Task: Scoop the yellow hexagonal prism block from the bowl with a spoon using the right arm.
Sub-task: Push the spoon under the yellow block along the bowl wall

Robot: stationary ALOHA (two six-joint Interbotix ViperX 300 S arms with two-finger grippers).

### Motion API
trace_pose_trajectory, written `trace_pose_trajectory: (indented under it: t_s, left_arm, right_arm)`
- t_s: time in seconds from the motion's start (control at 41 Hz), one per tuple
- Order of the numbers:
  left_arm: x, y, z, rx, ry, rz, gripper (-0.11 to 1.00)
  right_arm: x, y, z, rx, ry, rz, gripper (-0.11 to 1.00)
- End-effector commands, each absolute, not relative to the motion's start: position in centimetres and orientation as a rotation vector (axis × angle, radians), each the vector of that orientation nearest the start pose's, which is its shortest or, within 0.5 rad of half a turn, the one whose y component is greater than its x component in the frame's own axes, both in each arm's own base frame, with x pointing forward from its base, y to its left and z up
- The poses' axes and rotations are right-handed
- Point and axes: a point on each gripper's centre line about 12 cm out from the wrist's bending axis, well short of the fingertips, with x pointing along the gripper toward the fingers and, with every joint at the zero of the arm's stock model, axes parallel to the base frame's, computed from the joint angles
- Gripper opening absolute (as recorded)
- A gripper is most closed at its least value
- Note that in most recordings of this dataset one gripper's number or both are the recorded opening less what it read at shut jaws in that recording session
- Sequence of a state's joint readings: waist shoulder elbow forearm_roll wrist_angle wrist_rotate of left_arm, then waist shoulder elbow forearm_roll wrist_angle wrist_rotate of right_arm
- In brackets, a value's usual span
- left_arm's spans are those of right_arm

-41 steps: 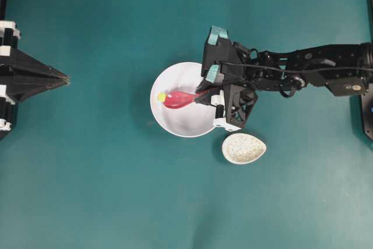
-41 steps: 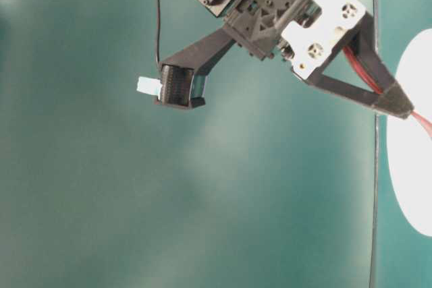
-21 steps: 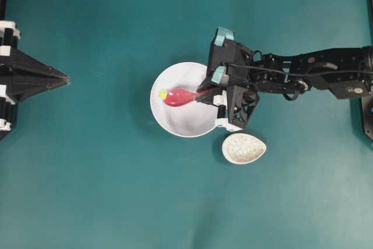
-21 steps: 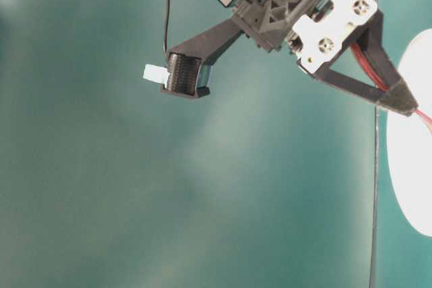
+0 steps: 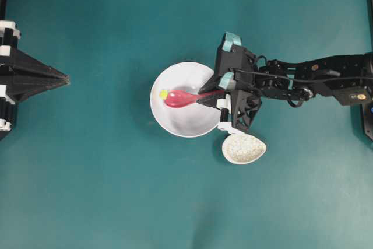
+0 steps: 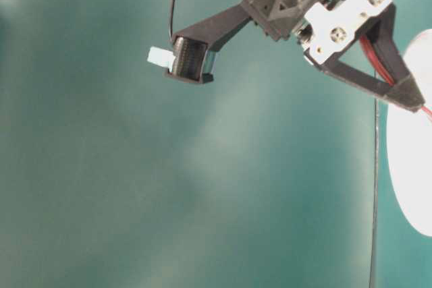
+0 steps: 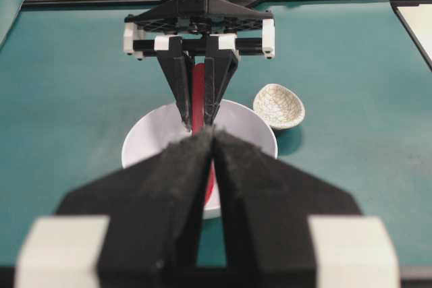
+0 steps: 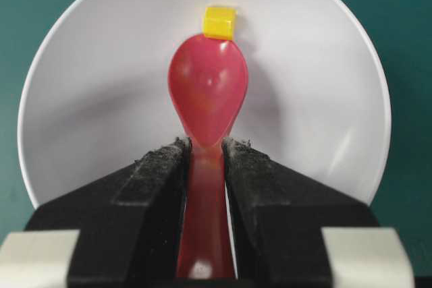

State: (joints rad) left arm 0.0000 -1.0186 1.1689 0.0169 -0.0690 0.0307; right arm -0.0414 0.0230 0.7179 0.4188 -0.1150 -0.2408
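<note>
1 camera looks straight down on the bowl (image 5: 185,100); 1 sits low beside it, close; 2 wrist cameras face it from opposite sides, sharing it.

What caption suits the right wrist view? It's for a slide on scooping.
Right gripper holds the spoon in the bowl, scoop tip at the yellow hexagonal prism block, not yet scooped.
</note>
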Motion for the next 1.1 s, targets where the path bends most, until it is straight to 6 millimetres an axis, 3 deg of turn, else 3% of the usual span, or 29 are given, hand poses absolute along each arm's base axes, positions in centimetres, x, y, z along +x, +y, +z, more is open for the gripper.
trace_pose_trajectory:
  t_s: [0.0,1.072]
  left_arm:
    - [19.23,0.01,29.04,0.050,0.057,-0.001,0.09]
    - [19.23,-0.02,29.04,0.049,0.057,-0.003,0.09]
  right_arm:
    - [38.45,-2.00,16.32,0.167,0.578,-0.143,0.24]
    - [37.54,-2.11,15.53,0.180,0.518,-0.184,0.24]
